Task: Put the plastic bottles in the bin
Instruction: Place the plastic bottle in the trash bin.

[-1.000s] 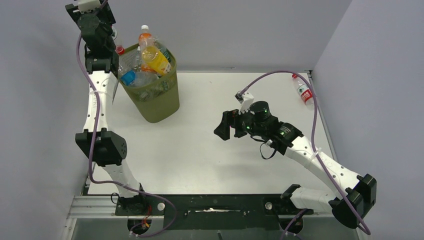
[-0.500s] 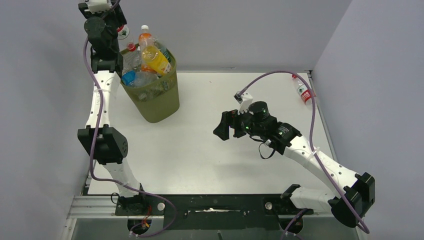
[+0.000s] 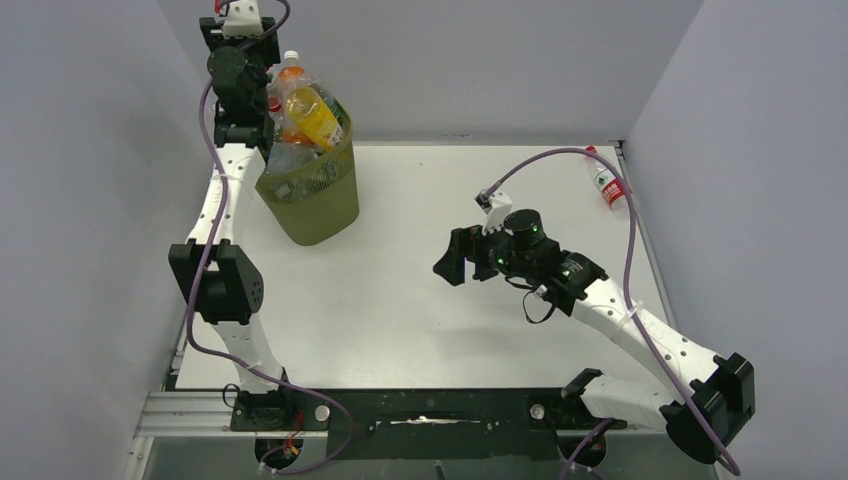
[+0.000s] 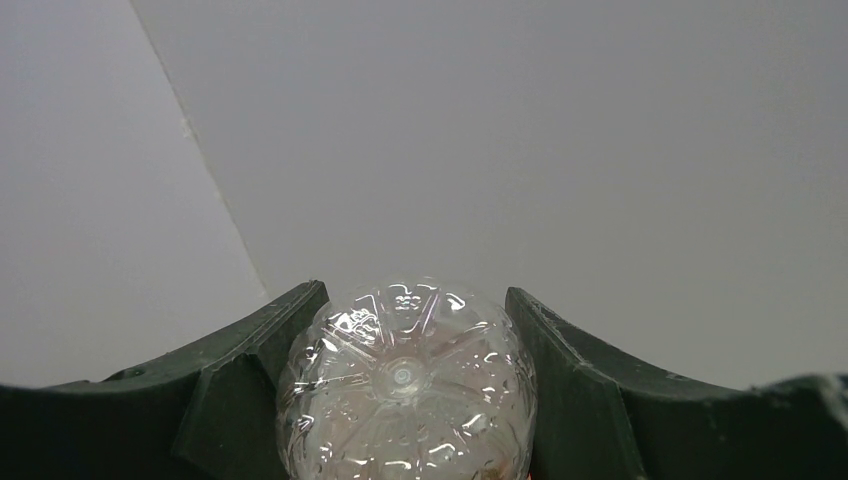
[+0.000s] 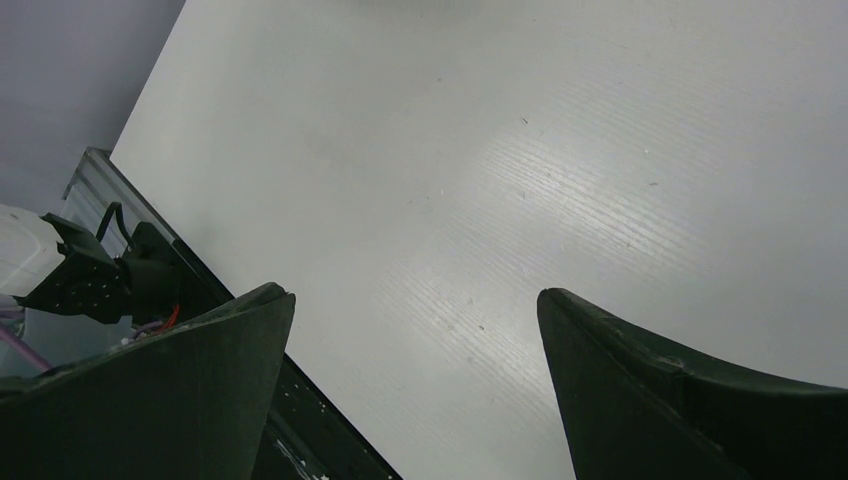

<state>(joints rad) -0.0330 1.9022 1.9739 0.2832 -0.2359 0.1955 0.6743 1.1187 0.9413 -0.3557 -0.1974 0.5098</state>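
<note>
Matte white table point(image 3: 400, 310), faintly streaked and speckled where seen close in the right wrist view. Shut in by plain pale grey walls point(image 3: 480, 60) at the back and on both sides. Along the near edge, a black mounting rail point(image 3: 430, 410) on aluminium framing.

At the far left of the table, close to the back wall, an olive-green plastic mesh bin point(image 3: 315, 205). Upright, heaped above its rim with clear plastic bottles point(image 3: 295, 155), a yellow-orange one point(image 3: 312, 117) lying on top.

Stretched tall beside the bin's left rim, the left arm point(image 3: 225, 190), with the left jaws clamped partway shut around a clear ribbed plastic bottle point(image 4: 405, 390). Seen base-on from the wrist, against bare grey wall.

Well apart, over the middle-right of the table, the right arm point(image 3: 560, 275). Right jaws spread wide, gripping nothing, bare white surface beneath.

In the far right corner, lying by the side wall, one more clear plastic bottle with a red label point(image 3: 607, 183).
</note>
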